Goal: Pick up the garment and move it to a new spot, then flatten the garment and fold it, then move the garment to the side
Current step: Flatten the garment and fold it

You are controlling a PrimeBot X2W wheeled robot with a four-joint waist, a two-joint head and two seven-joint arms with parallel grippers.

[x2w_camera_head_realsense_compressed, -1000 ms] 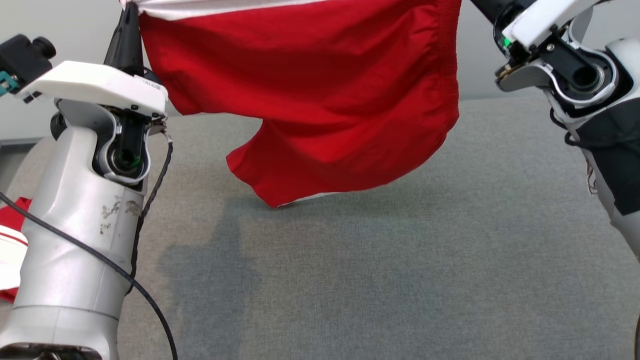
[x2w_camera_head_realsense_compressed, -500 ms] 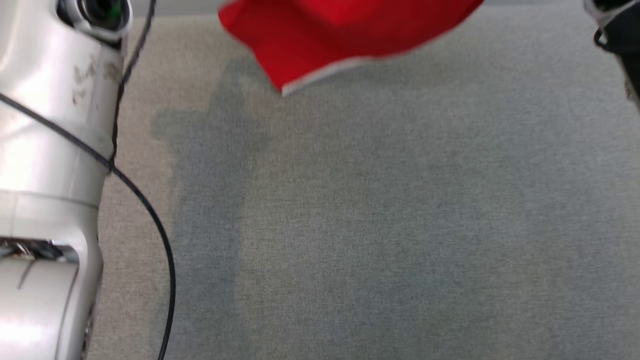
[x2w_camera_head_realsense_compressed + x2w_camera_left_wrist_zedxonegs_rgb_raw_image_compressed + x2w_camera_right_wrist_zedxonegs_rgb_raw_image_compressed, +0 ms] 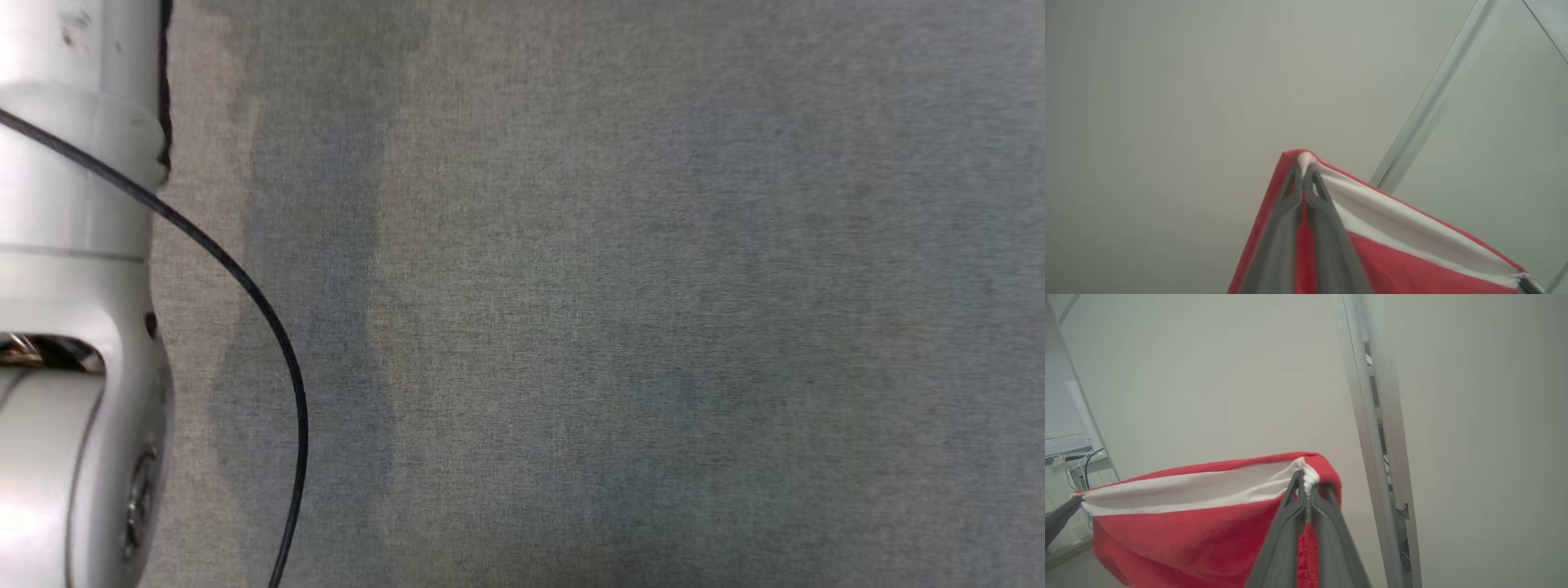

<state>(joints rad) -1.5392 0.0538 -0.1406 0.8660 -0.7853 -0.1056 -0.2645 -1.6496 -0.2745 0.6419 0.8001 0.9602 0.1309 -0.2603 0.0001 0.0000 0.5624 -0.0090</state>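
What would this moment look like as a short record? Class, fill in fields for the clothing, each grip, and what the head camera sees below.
item: red garment with a white band, stretched between both grippers in front of a pale wall
left grip: left gripper shut on one corner of the band
right grip: right gripper shut on the opposite corner
below: grey fabric surface in the head view
also seen: pale forearm at the head view's left edge, with a black cable crossing it
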